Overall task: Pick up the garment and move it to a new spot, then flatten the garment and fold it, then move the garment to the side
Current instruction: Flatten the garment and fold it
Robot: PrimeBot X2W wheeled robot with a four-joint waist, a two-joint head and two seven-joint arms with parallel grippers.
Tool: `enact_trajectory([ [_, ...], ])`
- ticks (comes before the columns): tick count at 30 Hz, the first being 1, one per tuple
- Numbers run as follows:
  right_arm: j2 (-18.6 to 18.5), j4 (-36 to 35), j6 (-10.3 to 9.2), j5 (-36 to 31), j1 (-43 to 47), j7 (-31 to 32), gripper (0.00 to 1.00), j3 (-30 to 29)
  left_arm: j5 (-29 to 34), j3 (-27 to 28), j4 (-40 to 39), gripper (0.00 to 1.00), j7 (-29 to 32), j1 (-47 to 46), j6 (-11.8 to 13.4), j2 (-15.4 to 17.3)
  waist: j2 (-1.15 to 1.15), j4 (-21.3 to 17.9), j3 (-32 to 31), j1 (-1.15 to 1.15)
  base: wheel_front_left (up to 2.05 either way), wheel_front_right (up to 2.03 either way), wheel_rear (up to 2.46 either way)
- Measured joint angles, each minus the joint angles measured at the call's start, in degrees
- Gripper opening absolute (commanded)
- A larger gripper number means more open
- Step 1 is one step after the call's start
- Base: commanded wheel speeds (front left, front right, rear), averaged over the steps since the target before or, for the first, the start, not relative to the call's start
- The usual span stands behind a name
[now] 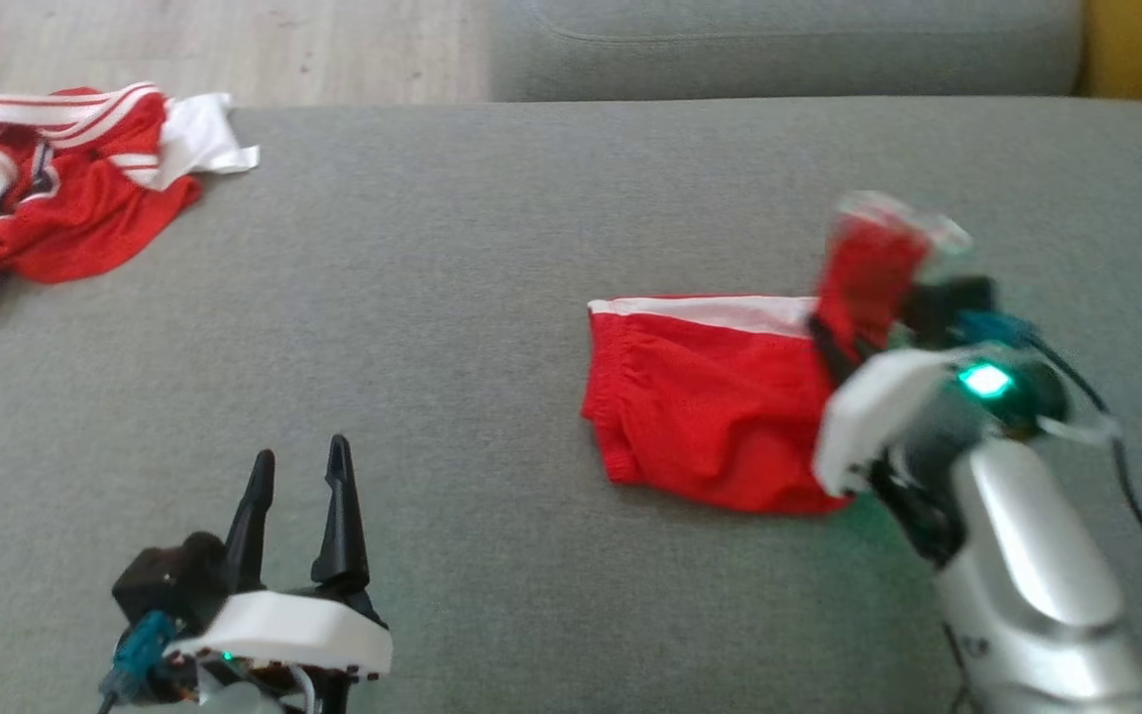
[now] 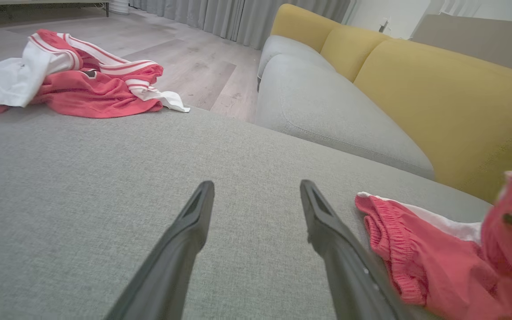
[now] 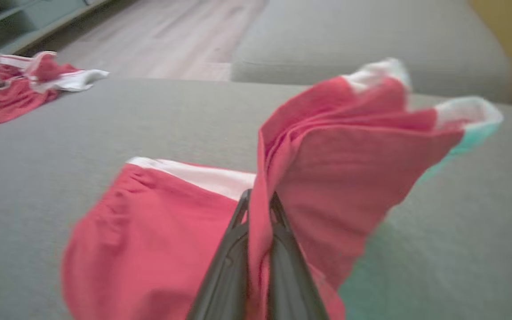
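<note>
The left gripper (image 1: 300,451) hovers over the near left part of the grey cushion (image 1: 452,297), its two dark fingers spread wide with nothing between them. Toward the cushion's right side the right gripper (image 3: 260,195) is clamped on a fold of the red shorts (image 1: 710,397) — cloth pinched between its closed fingers, one leg (image 1: 868,268) with a white hem raised off the cushion while the rest lies flat on it, white trim on the far side. At the cushion's far left corner sits a crumpled pile of red and white clothing (image 1: 65,188). Beyond the cushion's far edge — wooden floor (image 1: 214,40) and a grey sofa seat (image 1: 779,45) with a yellow back (image 2: 438,89).
</note>
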Motion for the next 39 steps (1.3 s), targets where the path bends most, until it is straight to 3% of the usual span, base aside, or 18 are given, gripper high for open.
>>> enact_trajectory([
  [3, 0.2, 0.1, 0.0, 1.5, -3.0, 1.2, 0.0, 7.8, 0.0, -0.3, 0.2, 1.0, -0.1, 0.0, -0.1, -0.3, 0.0, 1.6, -0.2, 0.0, 0.0, 0.0, 0.0],
  [8, 0.3, 4.1, 0.0, 2.9, -2.9, 1.7, 0.0, 15.3, 0.0, -0.4, 0.7, 1.0, -0.2, 0.0, -0.3, -0.9, 0.0, 3.6, -0.1, 0.0, 0.0, 0.0, 0.0],
  [25, 0.4, 8.6, 0.0, 7.2, -5.1, -4.8, 0.0, 20.1, 0.0, -0.5, 1.4, 1.0, -0.5, 0.0, -0.5, -1.0, 0.0, 4.9, -0.8, 0.0, 0.0, 0.0, 0.0],
  [26, 0.4, 9.0, 0.0, 7.2, -5.1, -4.7, 0.16, 21.0, 0.0, -0.6, 1.4, 1.0, -0.5, 0.0, -0.5, -1.0, 0.0, 4.9, -0.8, 0.0, 0.0, 0.0, 0.0],
  [28, 0.4, 9.4, 0.0, 7.7, -5.0, -4.7, 1.0, 22.7, 0.0, -0.8, 1.5, 1.0, -0.5, 0.0, -0.5, -1.0, 0.0, 4.8, -0.9, 0.0, 0.0, 0.0, 0.0],
  [33, 0.4, 8.9, 0.0, 9.5, -4.9, -6.4, 1.0, 25.8, 0.0, -1.0, 1.6, 1.0, -0.5, 0.1, -0.5, -1.1, 0.0, 4.3, -1.4, 0.0, 0.0, 0.0, 0.0],
  [39, 0.4, 6.0, 0.0, 9.0, -3.9, -10.0, 1.0, 22.9, 0.0, -1.0, 1.6, 1.0, -0.5, 0.8, -0.5, -1.1, 0.0, 3.3, -1.9, 0.0, 0.0, 0.0, 0.0],
])
